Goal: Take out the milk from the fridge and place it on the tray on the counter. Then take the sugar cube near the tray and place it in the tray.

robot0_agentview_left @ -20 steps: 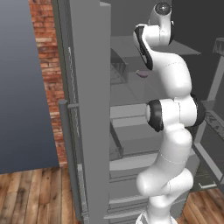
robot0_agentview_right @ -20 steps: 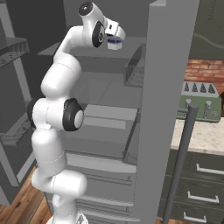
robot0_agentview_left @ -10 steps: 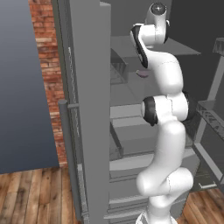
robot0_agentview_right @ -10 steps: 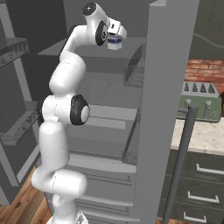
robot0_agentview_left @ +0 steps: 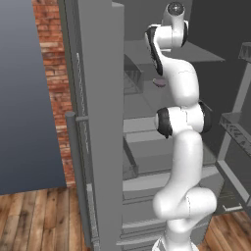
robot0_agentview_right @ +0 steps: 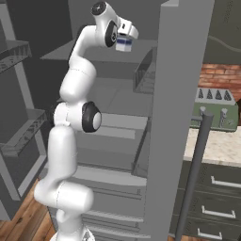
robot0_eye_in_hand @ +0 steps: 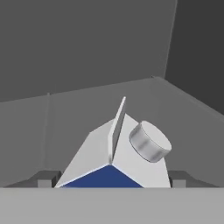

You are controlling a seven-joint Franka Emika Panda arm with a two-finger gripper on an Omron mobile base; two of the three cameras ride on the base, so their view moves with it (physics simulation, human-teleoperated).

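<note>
Left base view: open fridge [robot0_agentview_left: 100,122] door edge close by, arm reaching high among its shelves, right base view: milk [robot0_agentview_right: 124,44] at end effector [robot0_agentview_right: 126,37] near top shelf, toaster [robot0_agentview_right: 214,113] on table [robot0_agentview_right: 217,147], hand view: end effector's fingers [robot0_eye_in_hand: 46,178] closed against both sides of the carton.

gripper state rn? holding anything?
Gripper: shut on the milk, a finger tip at each side of the carton; the right base view shows it held up inside the fridge.
</note>
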